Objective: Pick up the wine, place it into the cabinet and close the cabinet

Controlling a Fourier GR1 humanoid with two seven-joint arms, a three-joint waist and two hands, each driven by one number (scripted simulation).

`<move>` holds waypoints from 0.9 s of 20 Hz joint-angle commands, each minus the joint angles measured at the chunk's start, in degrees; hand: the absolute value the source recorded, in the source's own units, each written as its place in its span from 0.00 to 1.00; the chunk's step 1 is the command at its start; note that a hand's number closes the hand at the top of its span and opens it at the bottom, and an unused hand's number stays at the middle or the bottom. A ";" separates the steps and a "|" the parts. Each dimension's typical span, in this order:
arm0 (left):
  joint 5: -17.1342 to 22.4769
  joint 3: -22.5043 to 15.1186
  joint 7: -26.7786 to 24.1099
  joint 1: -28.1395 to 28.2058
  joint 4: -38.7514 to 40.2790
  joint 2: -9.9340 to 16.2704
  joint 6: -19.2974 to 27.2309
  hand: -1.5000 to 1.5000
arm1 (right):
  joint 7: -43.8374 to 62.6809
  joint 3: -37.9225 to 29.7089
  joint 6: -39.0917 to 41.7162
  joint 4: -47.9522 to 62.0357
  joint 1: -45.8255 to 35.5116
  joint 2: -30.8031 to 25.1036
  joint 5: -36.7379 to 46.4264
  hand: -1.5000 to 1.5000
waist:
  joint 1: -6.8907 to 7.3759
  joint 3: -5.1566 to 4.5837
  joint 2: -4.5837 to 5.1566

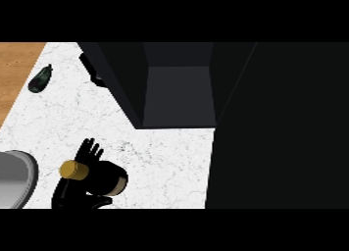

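**Wine bottle stands at robot's left hand, short of the open cabinet**

Wine bottle (105,178), dark-bodied with a gold cap and a pale band round its side, sits low on the white marble counter (163,157), towards the view's left corner. Seen steeply from above, it tilts, with the cap pointing left and the body to the right. The robot's left hand (70,195) comes in from the lower edge directly behind it. Its black fingers (87,150) rise straight and slightly spread above the cap, and the thumb shows below the bottle's body. The bottle overlaps the palm, but the view does not show whether the hand actually touches it.

The black cabinet (127,83) fills the upper middle of the view. It is open, with a grey inner panel visible between its dark walls, and nothing can be made out inside. Its front edge lies well apart from the bottle, up and to the right across bare marble. A broad dark mass takes up the whole right side of the view, and little detail can be read in it.

A dark green elongated object (40,78) lies near the counter's upper left edge, where the marble meets a wooden surface (11,73). A grey rounded basin (10,179) is cut off by the left edge, just beside the hand.
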 commanded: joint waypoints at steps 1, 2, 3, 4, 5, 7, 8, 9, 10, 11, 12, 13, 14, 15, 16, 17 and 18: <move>4.26 1.64 2.04 -0.33 0.77 -0.51 -1.69 0.00 | 7.40 -1.07 -0.87 -13.90 1.93 -1.16 -1.68 0.00 | 0.38 0.01 0.00; 4.15 1.59 1.13 -1.97 2.37 -0.67 -1.69 0.00 | 5.94 -2.28 0.76 -13.33 2.36 -1.99 -3.47 0.00 | 0.31 0.03 0.06; 4.61 -2.37 -0.01 -2.61 3.07 -0.98 1.95 0.00 | 6.54 -1.90 0.02 -11.96 0.36 -0.51 -4.22 0.00 | 0.38 0.01 0.09; 3.61 0.54 -0.97 -1.21 3.70 -0.21 -2.16 0.00 | 6.00 -1.47 -0.11 -15.22 2.89 -1.32 -2.51 0.00 | 0.04 0.01 -0.02; 4.56 0.16 -0.74 -0.81 2.53 -0.63 -2.91 0.00 | 5.67 1.25 -1.25 -11.13 1.58 0.73 0.51 0.00 | 0.54 0.01 0.04; 5.69 0.54 0.76 -4.92 5.88 -0.27 -2.65 0.00 | 3.80 -2.76 1.58 -12.39 4.12 -2.21 -3.98 0.00 | 0.15 0.05 0.10; 5.21 -4.76 -4.59 -1.05 5.89 -0.99 0.35 0.00 | 7.12 -1.27 -0.12 -14.13 2.29 -1.39 -2.20 0.00 | 0.19 0.00 0.02; 5.35 -3.40 -1.38 -2.76 5.17 -0.99 1.06 0.00 | 3.55 -0.32 0.48 -13.50 4.71 -1.06 -1.95 0.00 | 0.10 0.05 -0.01; 4.28 -2.19 -2.30 -3.23 4.43 -0.63 -1.29 0.00 | 7.39 1.44 -1.65 -13.14 1.76 0.25 0.76 0.00 | 0.38 0.00 0.01; 4.61 -1.00 -1.84 -4.99 7.03 0.08 -0.45 0.00 | 5.41 0.38 0.28 -14.74 4.91 -1.48 -2.00 0.00 | -0.02 0.02 0.02; 4.90 -1.96 -1.39 -3.20 4.56 -0.09 -1.72 0.00 | 5.26 0.75 -0.09 -15.05 5.52 -1.56 -0.70 0.00 | 0.12 0.04 -0.05; 5.20 -1.66 -1.15 -2.50 3.12 -0.25 -0.79 1.00 | 7.99 -0.09 -0.98 -15.39 2.59 -1.27 -0.95 0.00 | 0.38 0.02 -0.06; 4.96 -0.54 -2.06 -9.24 9.60 -0.56 0.67 1.00 | -1.28 -1.82 1.30 -9.95 6.14 -0.99 -3.01 0.00 | -0.12 0.06 0.14; 5.96 -2.97 -2.32 -4.49 6.70 -0.98 -1.37 1.00 | 5.61 3.34 -1.53 -14.20 4.55 -0.22 2.14 0.00 | 0.12 -0.01 -0.06; 7.47 -4.57 -0.66 -6.09 4.46 -0.99 1.77 1.00 | 5.87 1.54 -0.74 -14.83 5.88 -1.49 -0.20 0.00 | 0.08 0.03 -0.08; 6.94 -6.88 -3.66 -3.43 4.07 -1.00 1.82 1.00 | 4.55 0.70 0.21 -13.42 4.72 -1.61 -1.13 0.00 | 0.37 0.04 -0.03; 3.63 -5.81 -6.96 -2.55 5.00 -1.00 2.14 1.00 | 2.13 0.71 0.74 -14.88 8.39 -2.49 -1.67 0.00 | -0.08 0.06 -0.10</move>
